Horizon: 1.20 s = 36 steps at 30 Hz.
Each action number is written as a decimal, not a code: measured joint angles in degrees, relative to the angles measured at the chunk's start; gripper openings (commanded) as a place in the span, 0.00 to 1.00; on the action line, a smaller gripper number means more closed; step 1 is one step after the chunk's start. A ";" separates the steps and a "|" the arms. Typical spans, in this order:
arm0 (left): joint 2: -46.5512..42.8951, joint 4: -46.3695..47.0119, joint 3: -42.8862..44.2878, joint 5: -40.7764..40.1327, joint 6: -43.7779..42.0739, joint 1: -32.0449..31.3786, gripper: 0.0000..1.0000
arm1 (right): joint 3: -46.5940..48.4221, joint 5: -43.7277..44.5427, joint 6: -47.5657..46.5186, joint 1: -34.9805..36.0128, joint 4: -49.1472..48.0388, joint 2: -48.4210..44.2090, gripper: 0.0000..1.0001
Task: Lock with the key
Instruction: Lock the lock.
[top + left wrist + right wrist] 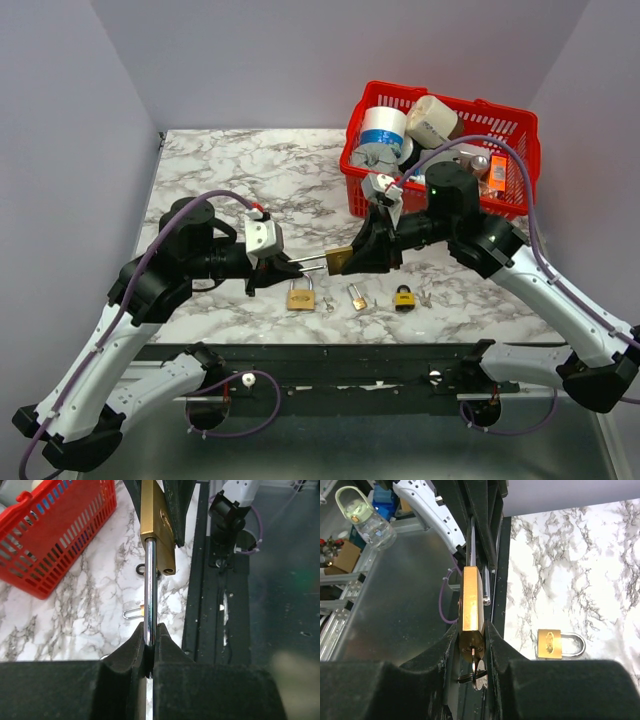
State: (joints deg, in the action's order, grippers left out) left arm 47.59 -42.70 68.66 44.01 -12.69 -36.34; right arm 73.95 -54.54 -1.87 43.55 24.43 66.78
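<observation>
A brass padlock (338, 260) hangs in the air between both grippers, above the marble table's front part. My left gripper (295, 266) is shut on its steel shackle (149, 595), as the left wrist view (149, 640) shows. The shackle is open: one leg sits in the padlock's body (159, 525), and its free end (486, 600) lies beside the body. My right gripper (472, 645) is shut on the sides of the padlock's body (471, 600). A key (479, 672) sticks out of the keyhole between the right fingers.
Three more padlocks lie near the table's front edge: a brass one (301, 296), a small brass one (357, 298) and a black-and-yellow one (404, 297). A red basket (520, 130) with tape rolls stands at the back right.
</observation>
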 measured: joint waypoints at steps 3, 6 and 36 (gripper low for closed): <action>0.11 0.17 0.02 0.70 2.38 0.02 0.00 | 0.00 0.96 -1.11 0.48 0.09 -0.39 0.01; 0.35 0.20 0.04 1.27 4.17 0.09 0.00 | -0.17 1.95 -1.64 1.03 0.15 -0.83 0.01; -0.17 7.02 -4.02 5.14 17.90 0.44 0.00 | -2.34 7.26 1.38 4.83 -3.78 -1.79 0.01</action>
State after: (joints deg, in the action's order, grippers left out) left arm 47.42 -35.68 64.64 49.15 5.21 -35.90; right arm 71.61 -47.29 -0.49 48.38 20.64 64.99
